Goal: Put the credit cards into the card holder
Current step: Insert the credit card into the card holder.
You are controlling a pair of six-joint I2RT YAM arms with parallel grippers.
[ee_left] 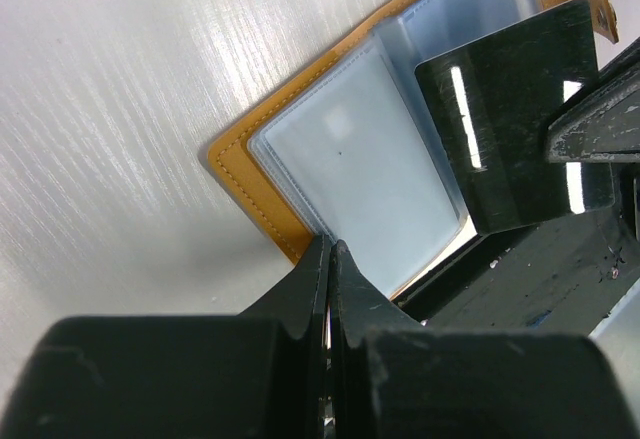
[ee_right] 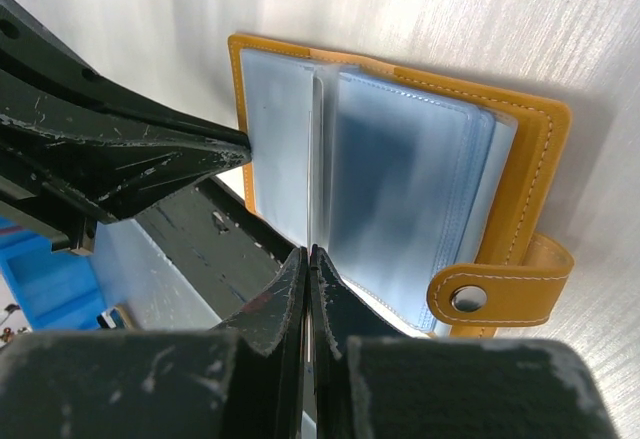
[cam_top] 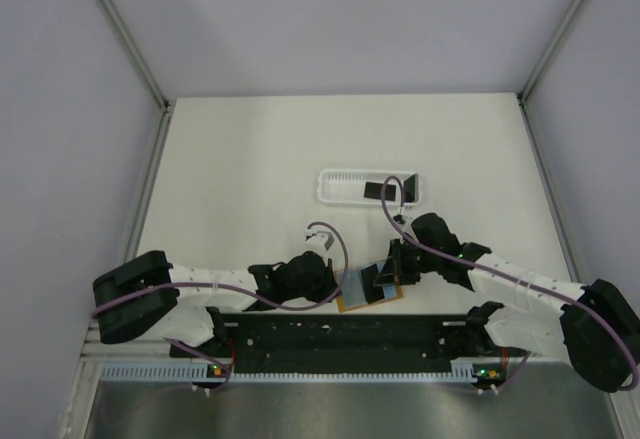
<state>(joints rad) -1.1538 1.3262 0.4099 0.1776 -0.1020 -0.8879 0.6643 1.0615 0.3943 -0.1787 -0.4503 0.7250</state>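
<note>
Card holder (ee_left: 350,169) cropped at top edge; tray cards (cam_top: 372,191) indistinct.

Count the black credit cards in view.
3. Two black cards in the long white slotted tray: one left, one right. The third black card hangs over the open orange card holder, pinched in the right hand. Sleeves may hide more.

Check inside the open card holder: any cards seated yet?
Only pale blue-grey plastic sleeves show inside the card holder; the top ones look empty. A black card, gripped by the right end effector, overlaps them. Sleeves stacked underneath are covered.
</note>
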